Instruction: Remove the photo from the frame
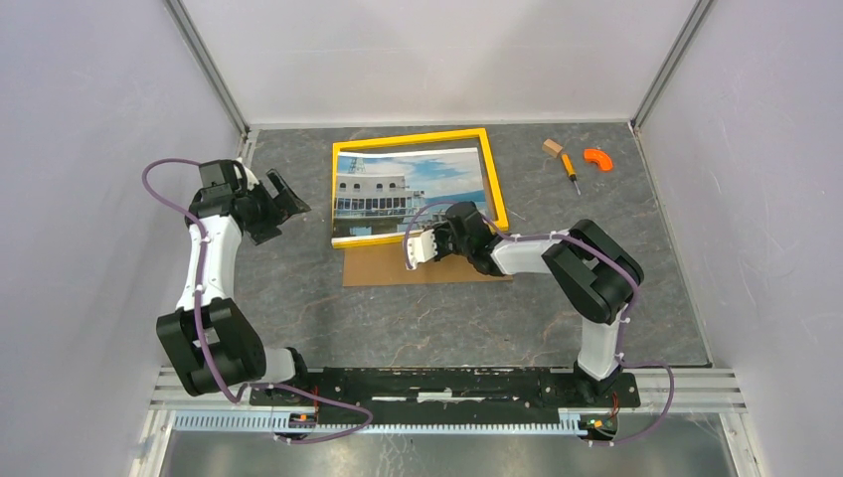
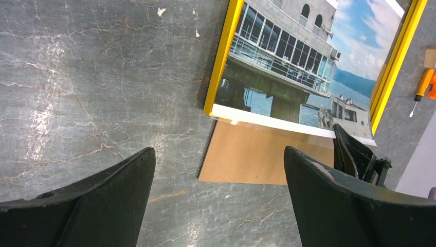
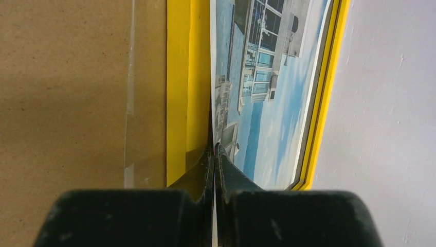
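- Grey, marble-veined tabletop point(image 1: 298, 298) with pale lavender walls around it fills my overhead feed, and both arm bases sit at the near edge.
- Toward the back lies the large rectangular frame with a bright yellow border point(image 1: 411, 139). From above I can make out its left, far and right rails.
- The photo, a large print of a white multi-storey building against blue sky, clouds and water point(image 1: 418, 189), lies across the frame's opening, slightly skewed. Its white-bordered near edge is on the side closest to the arms.
- A flat brown fibreboard panel point(image 1: 398, 270) lies on the table and sticks out from under the near side of the frame and print.
- My right gripper point(image 3: 214, 154) is at the photo's near edge with its black fingers clenched together. On its wrist feed the thin paper edge runs straight into the seam between them, so it is pinching the photo. The yellow rail is just to the left of that edge and the brown panel lies beyond it.
- My left gripper point(image 2: 220, 152) hovers over the table left of the frame, spread wide and holding nothing. Its camera looks at the frame's near-left corner.
- At the right rear a small orange-handled screwdriver point(image 1: 570, 171) lies just beside a pale wooden block point(image 1: 551, 147). A curved orange plastic piece point(image 1: 596, 157) is near them, and all three are well apart from both arms.
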Robot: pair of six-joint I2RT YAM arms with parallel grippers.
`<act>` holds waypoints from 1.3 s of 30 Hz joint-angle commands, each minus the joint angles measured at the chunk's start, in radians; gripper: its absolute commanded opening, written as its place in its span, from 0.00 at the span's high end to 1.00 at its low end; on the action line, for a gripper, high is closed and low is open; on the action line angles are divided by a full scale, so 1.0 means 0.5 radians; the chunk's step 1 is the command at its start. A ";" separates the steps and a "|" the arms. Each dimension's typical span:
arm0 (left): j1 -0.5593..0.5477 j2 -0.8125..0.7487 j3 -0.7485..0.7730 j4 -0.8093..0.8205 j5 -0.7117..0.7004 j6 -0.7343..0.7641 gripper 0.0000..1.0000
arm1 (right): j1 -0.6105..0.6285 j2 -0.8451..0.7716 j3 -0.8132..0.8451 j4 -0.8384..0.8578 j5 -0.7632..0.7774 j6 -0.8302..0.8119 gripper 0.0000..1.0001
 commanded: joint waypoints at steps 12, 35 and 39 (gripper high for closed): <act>0.017 0.009 0.024 0.060 0.036 0.095 0.00 | 0.008 0.054 0.225 -0.870 -0.257 0.023 1.00; -0.004 0.059 0.018 0.040 0.144 0.303 0.00 | 0.003 0.108 0.440 -1.226 -0.020 0.618 0.84; -0.029 0.121 0.065 0.042 0.077 0.404 0.00 | -0.004 0.010 0.443 -1.296 -0.083 0.679 0.64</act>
